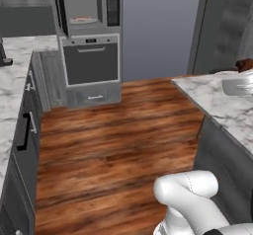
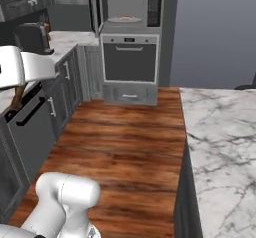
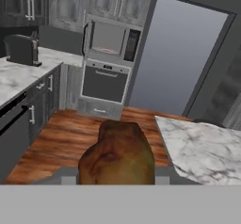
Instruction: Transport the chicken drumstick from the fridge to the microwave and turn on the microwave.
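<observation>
Claw grips the chicken drumstick (image 3: 116, 155), carried mid-room, microwave (image 3: 110, 39) w/ door open ahead. Meat probably light but greasy, rounded; hold across thick middle, else it slips.

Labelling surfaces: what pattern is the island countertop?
White marble with grey veins, clearest in the right base view.

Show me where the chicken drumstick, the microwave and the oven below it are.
chicken drumstick (image 3: 117, 155), hand view, middle of the browned meat.
microwave (image 2: 152, 4), right base view, black keypad panel beside the open cavity.
oven (image 1: 91, 63), left base view, dark door glass under the horizontal handle.
</observation>
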